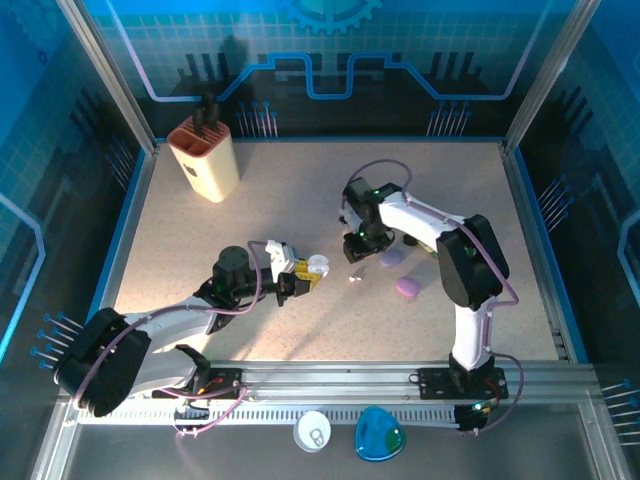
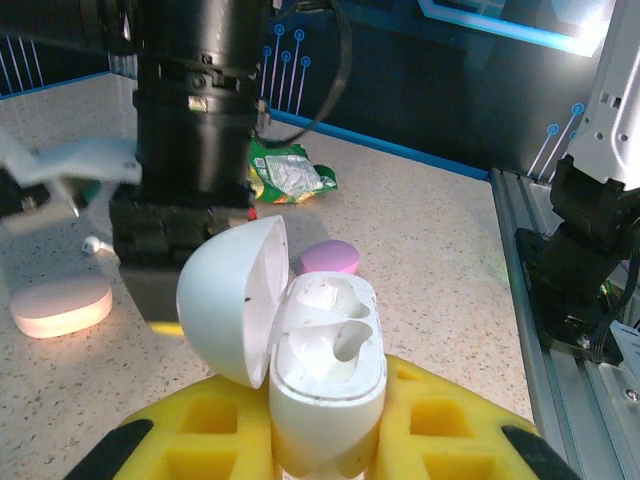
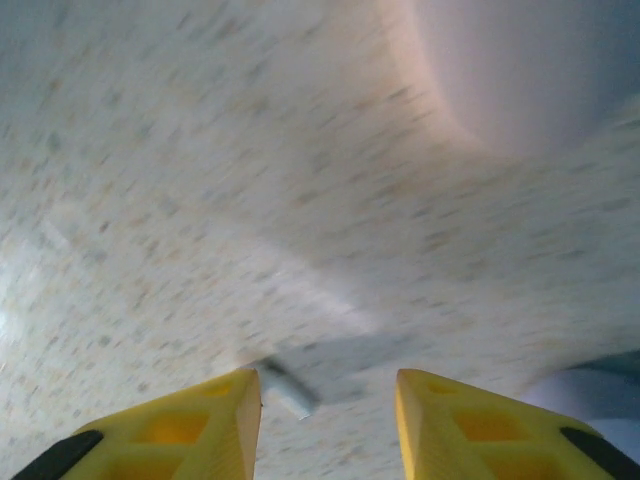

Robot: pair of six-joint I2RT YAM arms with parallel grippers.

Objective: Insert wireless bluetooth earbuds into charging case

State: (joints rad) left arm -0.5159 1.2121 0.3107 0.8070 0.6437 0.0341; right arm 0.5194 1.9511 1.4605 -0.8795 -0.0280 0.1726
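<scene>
My left gripper (image 1: pixel 300 275) (image 2: pixel 325 388) is shut on a white charging case (image 1: pixel 316 266) (image 2: pixel 328 370), held upright between the yellow fingers (image 2: pixel 440 420). Its lid hangs open to the left and the moulded wells face up. My right gripper (image 1: pixel 357 250) (image 3: pixel 328 380) points down at the table just right of the case, jaws apart and open. A white earbud stem (image 3: pixel 286 391) lies on the table against the inside of its left finger, blurred. Another tiny white earbud (image 1: pixel 353 278) lies just in front of that gripper, and one (image 2: pixel 92 243) shows left of the right wrist.
A lavender case (image 1: pixel 391 258) and a pink case (image 1: pixel 407 288) (image 2: pixel 330 257) lie right of the grippers. A pale pink case (image 2: pixel 60 305) sits behind the right gripper, a green packet (image 2: pixel 290 176) further back. A beige holder (image 1: pixel 205 155) stands at the far left.
</scene>
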